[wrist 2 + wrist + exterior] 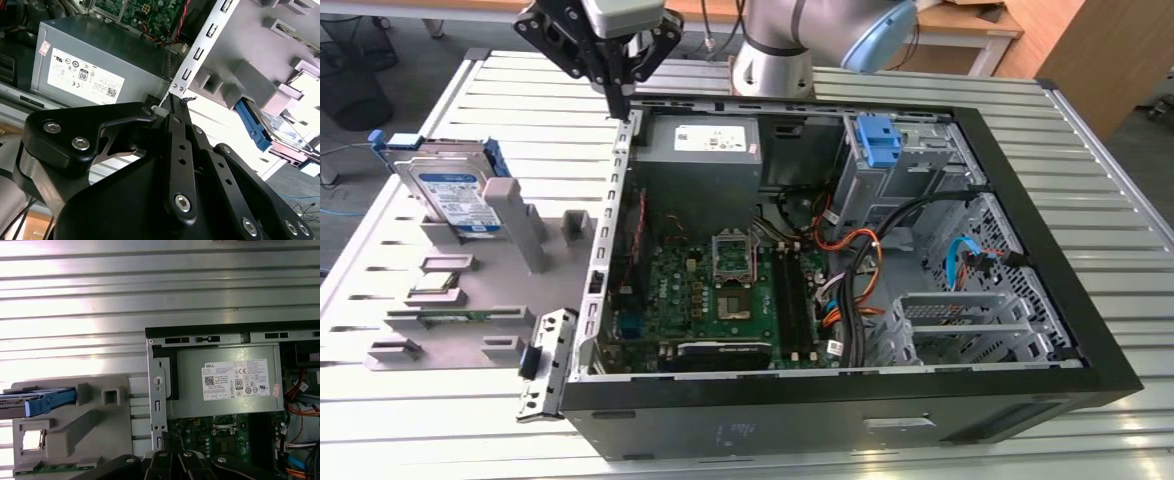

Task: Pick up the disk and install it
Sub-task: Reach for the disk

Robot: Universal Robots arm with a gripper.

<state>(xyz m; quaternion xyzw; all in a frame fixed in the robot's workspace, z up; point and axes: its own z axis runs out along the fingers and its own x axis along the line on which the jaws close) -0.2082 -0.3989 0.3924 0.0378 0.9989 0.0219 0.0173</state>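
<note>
The disk [448, 190] is a silver hard drive with a white-and-blue label and blue side rails. It stands on edge in a slot of the grey holder [507, 290] at the exterior view's left. The second wrist view catches its blue rail, the disk [287, 125] lying beyond the holder's blocks. In the first wrist view the disk [37, 402] sits at the holder's end. My gripper [616, 105] hangs above the open computer case's back corner, to the right of the disk and apart from it. The gripper [176, 102] has its fingers together with nothing between them.
The open computer case [854, 395] lies on the slatted metal table. Inside it are a grey power-supply box [700, 150], a green motherboard [720, 290], cables, a blue caddy [874, 140] and a metal drive cage [954, 320]. Small parts rest on the holder. The arm's base [774, 60] stands behind the case.
</note>
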